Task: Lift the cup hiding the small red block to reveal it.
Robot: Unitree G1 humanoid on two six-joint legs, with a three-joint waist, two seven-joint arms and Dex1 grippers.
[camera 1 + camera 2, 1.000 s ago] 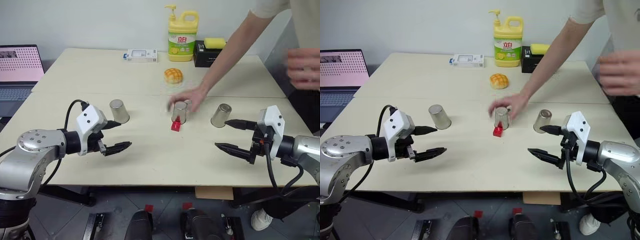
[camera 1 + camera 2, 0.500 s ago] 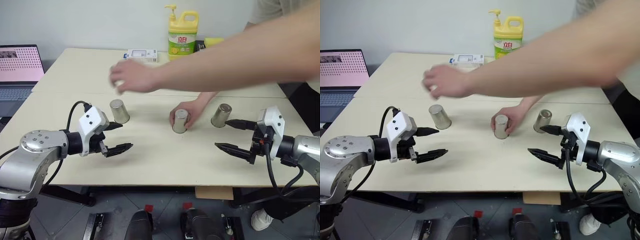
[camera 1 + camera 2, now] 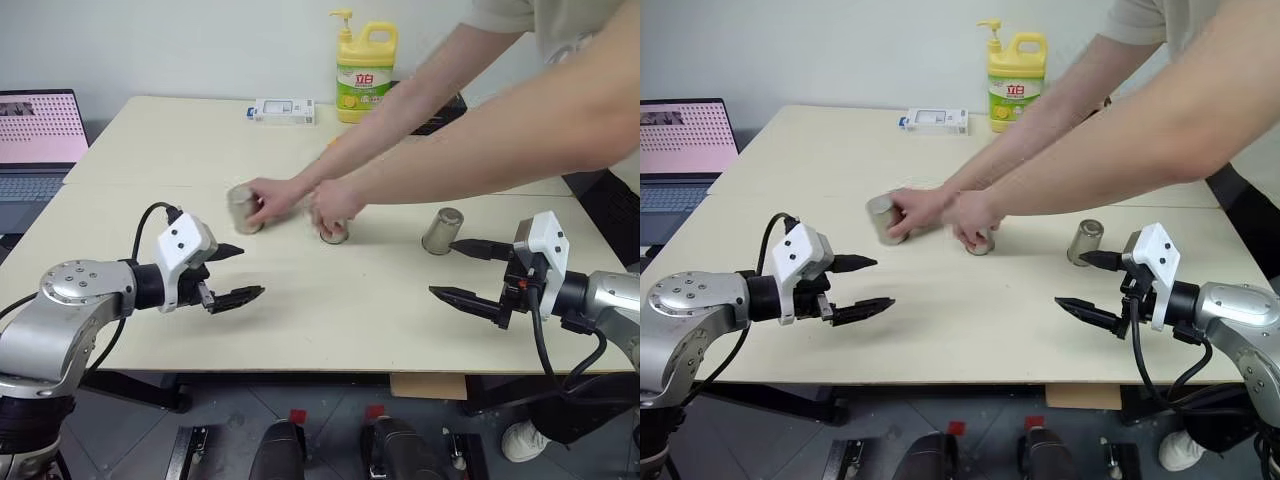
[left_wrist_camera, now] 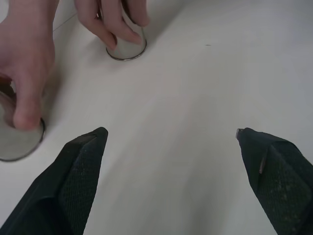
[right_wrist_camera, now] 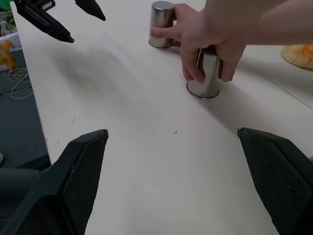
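Metal cups are mid-shuffle: a person's hands (image 3: 300,200) grip two, ahead of your left hand (image 3: 232,273), while the third cup (image 3: 440,231) stands just ahead of your right hand (image 3: 462,270). Both your hands hang wide open, holding nothing above the worktop (image 3: 330,320). No cup is lifted yet; the red block is hidden. The yellow bottle (image 3: 364,73) label reads 立白.

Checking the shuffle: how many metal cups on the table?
3: one metal cup under the person's hand, one under the other hand, one standing free near the right gripper.
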